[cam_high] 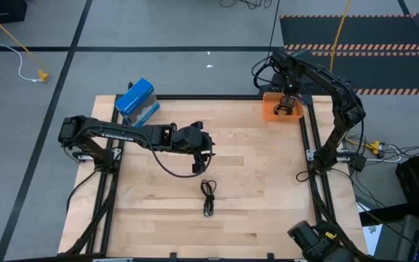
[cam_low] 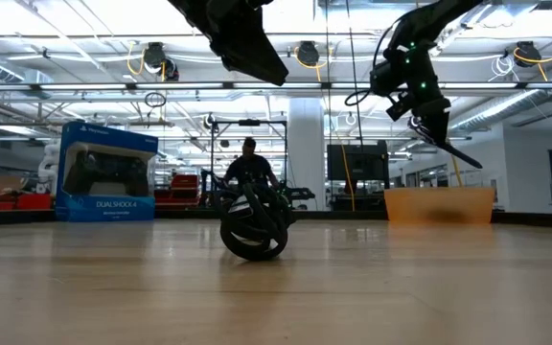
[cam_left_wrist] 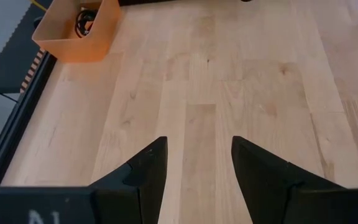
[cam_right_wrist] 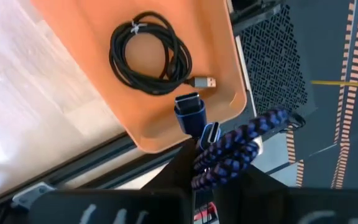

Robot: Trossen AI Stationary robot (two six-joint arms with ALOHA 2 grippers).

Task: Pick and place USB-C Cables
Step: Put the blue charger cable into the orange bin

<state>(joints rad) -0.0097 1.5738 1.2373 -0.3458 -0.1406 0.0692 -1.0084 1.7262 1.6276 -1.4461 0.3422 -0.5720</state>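
- Black and folded long, one USB-C cable (cam_high: 209, 197) lies on the wooden table (cam_high: 253, 211) toward the near edge, untouched, well apart from both arms.
- Just beyond it, the left gripper (cam_high: 197, 140) hovers over the middle of the table, fingers (cam_left_wrist: 146, 173) partly open with only bare wood between them; it holds nothing.
- At the far right corner sits the orange bin (cam_right_wrist: 104, 106), with the black ring-coiled cable (cam_right_wrist: 149, 53) already lying flat inside it.
- Over that bin hangs the right gripper (cam_right_wrist: 210, 158), fingers pinched tight on the purple-blue braided cable (cam_right_wrist: 235, 149), whose blue plug end (cam_right_wrist: 190, 112) dangles toward the bin's inner wall.
- Judging by this, the step in hand is dropping the braided cable in. The bundle seems to hang near the bin's rim, with part of it out past the edge, so the gripper would do well to shift toward the bin's middle and come lower before letting go; released here, the stiff braid could tip over the wall and off the table.
- A blue DualShock box (cam_high: 134, 98) stands at the far left, clear of the work.
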